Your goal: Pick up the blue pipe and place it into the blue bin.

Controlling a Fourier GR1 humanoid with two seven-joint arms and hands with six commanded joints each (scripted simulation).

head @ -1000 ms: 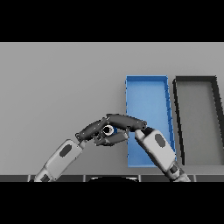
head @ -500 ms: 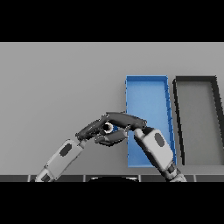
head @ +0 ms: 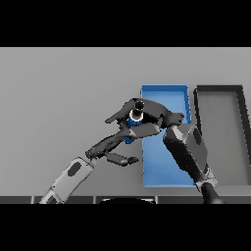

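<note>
The blue pipe (head: pixel 133 122) stands nearly upright, its black and white end (head: pixel 138 105) pointing up. My right hand (head: pixel 152 114) is shut on it, fingers curled round the body, and holds it above the table at the left rim of the blue bin (head: pixel 164 88). Most of the pipe is hidden by those fingers. My left hand (head: pixel 109 145) lies lower and to the left, open, its straight fingers reaching toward the pipe's underside; whether they touch it I cannot tell.
A dark grey bin (head: pixel 218 88) stands right beside the blue bin, on its right. My right forearm (head: pixel 188 152) crosses over the blue bin's near half. The grey table (head: pixel 59 98) stretches to the left and far side.
My right hand has lifted the pipe up and toward the blue bin's left edge. The left hand has opened and now sits below, fingers spread.
</note>
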